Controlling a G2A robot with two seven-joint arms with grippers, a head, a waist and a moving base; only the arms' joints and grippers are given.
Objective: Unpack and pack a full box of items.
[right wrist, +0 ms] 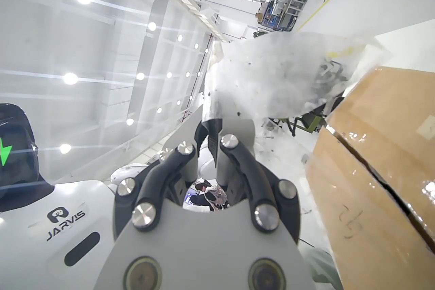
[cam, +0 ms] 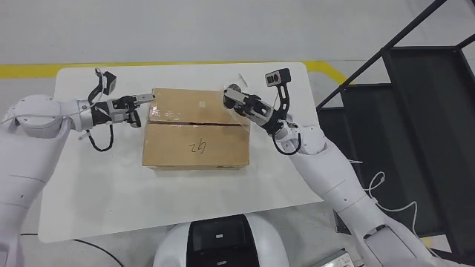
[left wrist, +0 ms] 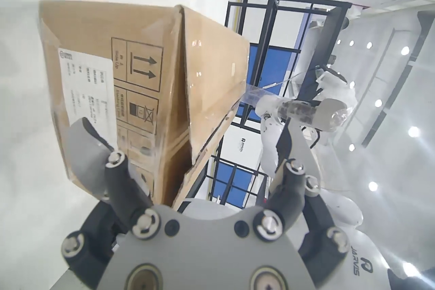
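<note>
Grips crumpled clear tape strip (right wrist: 272,77) in right pincer (right wrist: 211,135) beside brown cardboard box (cam: 197,144); holds left pincer (left wrist: 183,148) wide at its end. Could drag box through clinging adhesive.

The flaps of the cardboard box (cam: 197,137) cover its inside, so the contents are hidden. One finger (left wrist: 86,148) of the left gripper (left wrist: 185,135) covers the box corner behind it, and the label (left wrist: 86,84) just beyond that finger is too blurred to read. The clear tape (right wrist: 272,77) pinched between the fingers (right wrist: 239,135) of the right gripper (right wrist: 219,128) veils what lies behind it. Beside those fingers the picture's edge cuts the box off.
</note>
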